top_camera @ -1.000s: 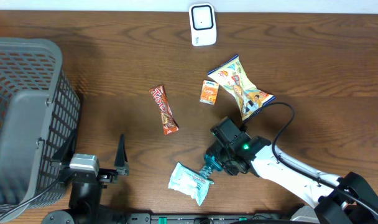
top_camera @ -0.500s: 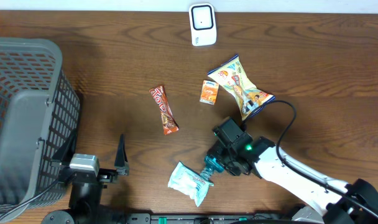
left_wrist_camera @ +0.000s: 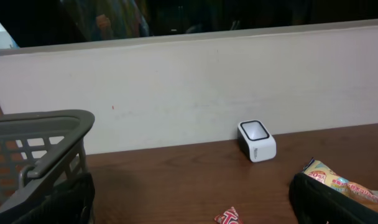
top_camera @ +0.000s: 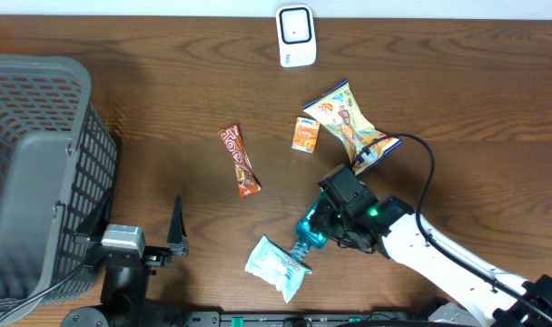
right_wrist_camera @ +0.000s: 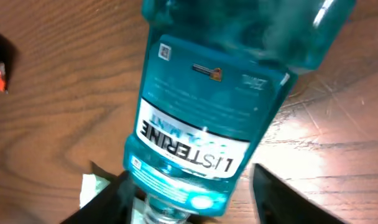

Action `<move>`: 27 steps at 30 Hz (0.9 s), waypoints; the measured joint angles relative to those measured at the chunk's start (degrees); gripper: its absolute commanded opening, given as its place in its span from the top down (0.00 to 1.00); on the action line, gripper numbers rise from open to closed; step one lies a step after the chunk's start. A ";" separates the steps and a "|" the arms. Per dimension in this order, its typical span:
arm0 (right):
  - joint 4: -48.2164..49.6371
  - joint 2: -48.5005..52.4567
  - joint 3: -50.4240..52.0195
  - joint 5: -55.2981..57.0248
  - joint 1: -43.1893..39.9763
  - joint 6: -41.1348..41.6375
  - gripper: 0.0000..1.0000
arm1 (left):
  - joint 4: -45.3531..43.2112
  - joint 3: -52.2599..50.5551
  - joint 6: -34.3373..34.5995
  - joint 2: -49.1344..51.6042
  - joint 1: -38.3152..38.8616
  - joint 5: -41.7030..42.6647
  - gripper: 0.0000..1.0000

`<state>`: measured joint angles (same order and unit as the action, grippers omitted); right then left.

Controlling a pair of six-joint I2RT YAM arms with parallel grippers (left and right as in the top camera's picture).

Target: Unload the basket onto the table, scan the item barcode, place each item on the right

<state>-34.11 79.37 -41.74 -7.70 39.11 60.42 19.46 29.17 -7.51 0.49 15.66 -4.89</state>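
R gripper (top_camera: 320,225) is low over the table (top_camera: 167,109), front-centre. Its fingers (right_wrist_camera: 273,193) stand partly apart on both sides of the teal mouthwash bottle (right_wrist_camera: 201,112). A gap shows at one finger, so it is not clamped; if the other finger touches, I cannot tell. The bottle lies label up, just beside a white-teal pouch (top_camera: 278,266). The white scanner (top_camera: 295,36) is at the far edge, well apart from the bottle. L gripper (top_camera: 138,227) is spread fully, nothing in it, near the grey basket (top_camera: 40,173). Snack bag (top_camera: 351,127), orange packet (top_camera: 304,134) & red bar (top_camera: 239,161) lie btw bottle and scanner.
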 measured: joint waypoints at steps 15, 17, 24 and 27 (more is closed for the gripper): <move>0.46 0.00 1.55 7.32 9.94 18.75 0.24 | 0.00 0.00 0.00 0.00 0.00 0.00 0.00; 2.86 0.00 3.17 9.46 11.34 22.32 0.27 | 0.00 0.00 0.00 0.00 0.00 0.00 0.00; 18.03 0.07 10.86 14.40 12.07 31.36 0.37 | 0.00 0.00 0.00 0.00 0.00 0.00 0.00; 22.75 0.07 12.28 15.78 12.07 32.63 0.41 | 0.00 0.00 0.00 0.00 0.00 0.00 0.00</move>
<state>-11.35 79.44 -29.45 8.08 51.18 93.06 19.46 29.17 -7.51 0.49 15.66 -4.89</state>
